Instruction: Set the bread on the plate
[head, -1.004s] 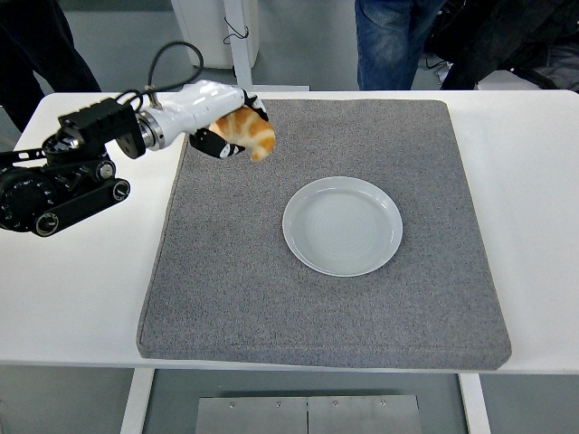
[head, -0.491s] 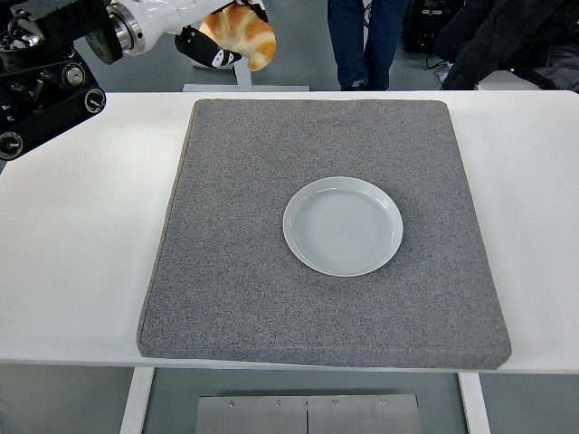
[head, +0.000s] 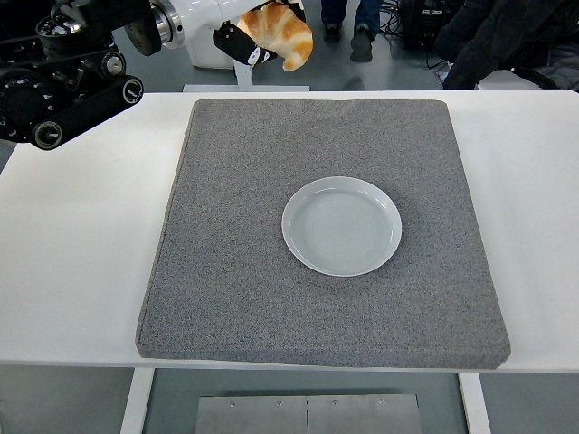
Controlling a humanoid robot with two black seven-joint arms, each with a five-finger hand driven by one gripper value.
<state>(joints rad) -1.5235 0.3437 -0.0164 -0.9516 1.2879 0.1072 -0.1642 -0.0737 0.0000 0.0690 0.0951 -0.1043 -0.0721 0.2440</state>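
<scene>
The black fingers of the left hand curl under and around the bread, a golden croissant-shaped piece, gripping it from below and behind. The hand sits at the very top of the head view, high above the table, so the bread hangs in the air with nothing close beneath it. Behind the hand the white forearm shell runs back to the left arm, whose black joints fill the upper left corner.

As for progress, I judge the pickup done and the carry underway: 1 of the 2 main parts of the job is finished. The plate lies empty near the middle of the grey mat, well apart from the bread, toward the near right of it. What remains is to bring the bread over the plate, lower it and let go.

Nothing stands between hand and plate (the mat's surface carries only the plate itself). The white table holds the mat. At the top, the legs and shoes of a person show beside dark gear, clear of the path. The right arm is out of view.
</scene>
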